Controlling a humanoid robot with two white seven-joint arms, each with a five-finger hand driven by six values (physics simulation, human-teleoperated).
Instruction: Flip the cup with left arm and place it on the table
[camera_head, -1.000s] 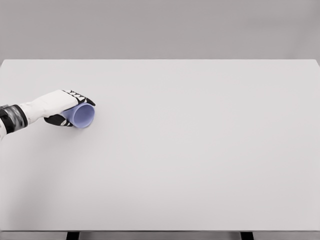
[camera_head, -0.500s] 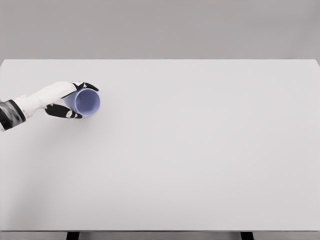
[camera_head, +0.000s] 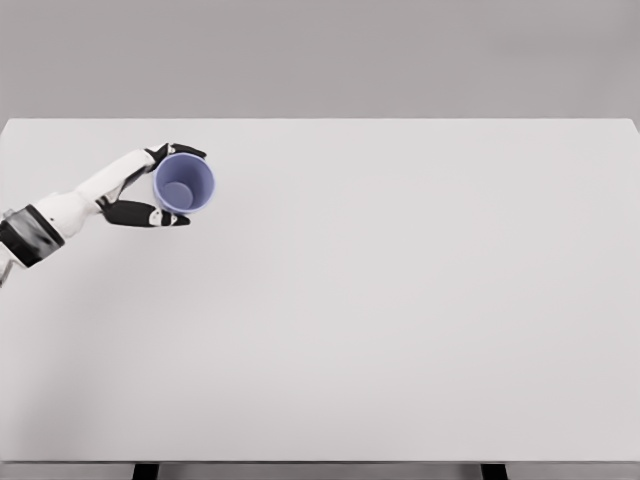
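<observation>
A lilac cup (camera_head: 184, 184) sits in my left hand (camera_head: 160, 185) at the left side of the white table (camera_head: 400, 300). Its mouth faces up toward the camera, so I see its inside and bottom. My fingers curl around its far side and my thumb (camera_head: 150, 215) lies under its near side. Whether the cup's base touches the table I cannot tell. The white forearm (camera_head: 60, 212) comes in from the left edge.
The table's left edge lies close to my forearm. Nothing else stands on the table.
My left hand has turned the cup from lying with its mouth sideways to mouth-up, while shifting slightly right and toward the back of the table.
</observation>
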